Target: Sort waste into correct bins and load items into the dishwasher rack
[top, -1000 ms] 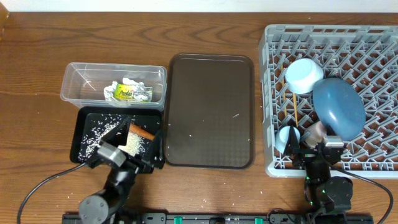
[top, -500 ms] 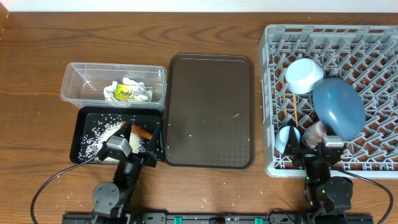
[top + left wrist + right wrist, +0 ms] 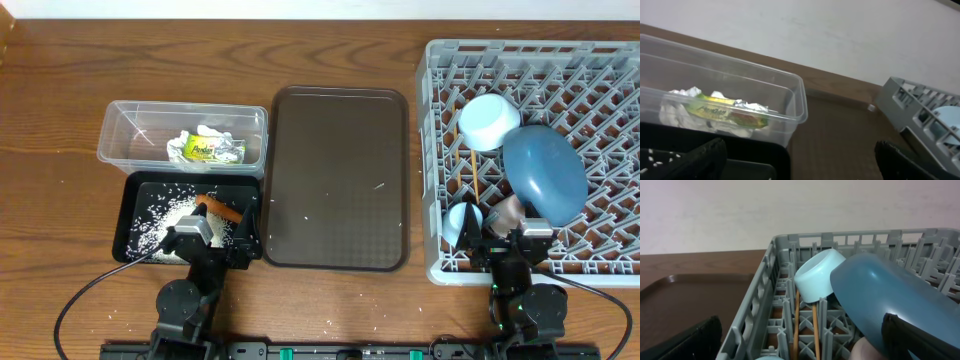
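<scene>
The clear tub (image 3: 120, 140) holds the yellow-green packet (image 3: 205, 151), silver foil (image 3: 232, 147) and white tissues (image 3: 207, 131); it also shows in the left wrist view (image 3: 790, 95) with the packet (image 3: 715, 111). The black tray (image 3: 137, 190) holds rice (image 3: 160, 218) and the orange carrot (image 3: 224, 211). My left gripper (image 3: 218, 241) is open and empty at its front right corner. The grey rack (image 3: 600, 80) holds the blue plate (image 3: 545, 172), light blue cup (image 3: 488, 122), pale blue bowl (image 3: 462, 218), pinkish cup (image 3: 508, 209) and chopsticks (image 3: 473, 180). My right gripper (image 3: 505, 243) is open at the rack's front edge.
The brown serving tray (image 3: 338, 180) lies between the bins and the rack, with a few rice grains on it. Stray grains lie on the wooden table (image 3: 60, 90) near the front. The right wrist view shows the cup (image 3: 817, 275), plate (image 3: 885, 295) and chopsticks (image 3: 796, 325).
My left gripper is still at the front right corner of the black tray, with the carrot lying in view on the rice. The right arm has not moved.
</scene>
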Tool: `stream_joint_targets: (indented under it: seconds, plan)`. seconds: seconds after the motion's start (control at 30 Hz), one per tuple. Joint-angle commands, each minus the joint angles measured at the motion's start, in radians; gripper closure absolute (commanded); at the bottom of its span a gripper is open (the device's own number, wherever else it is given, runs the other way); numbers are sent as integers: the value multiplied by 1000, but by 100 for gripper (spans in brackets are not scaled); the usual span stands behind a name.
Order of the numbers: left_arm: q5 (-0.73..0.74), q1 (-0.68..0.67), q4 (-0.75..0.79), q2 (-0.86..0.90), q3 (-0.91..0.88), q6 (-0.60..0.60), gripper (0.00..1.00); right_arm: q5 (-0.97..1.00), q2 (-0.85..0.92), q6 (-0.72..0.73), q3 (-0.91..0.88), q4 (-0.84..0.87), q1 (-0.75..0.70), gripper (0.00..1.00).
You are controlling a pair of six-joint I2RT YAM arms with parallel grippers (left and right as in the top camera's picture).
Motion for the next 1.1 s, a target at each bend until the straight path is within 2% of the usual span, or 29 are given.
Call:
stream_joint_targets:
  seconds: [0.0,0.3,0.5,1.07]
  plan:
    - [-58,-4,-50,-9,-9,82,4,10,-6,12,-2,-3,-5,1]
    - [-45,-4,-50,-9,-9,108,4,10,-6,12,-2,-3,-5,1]
    - [-42,-4,-51,-9,-9,198,4,10,-6,12,-2,-3,-5,1]
    - [-43,29,-51,-7,-9,197,4,10,-6,13,-2,-3,-5,1]
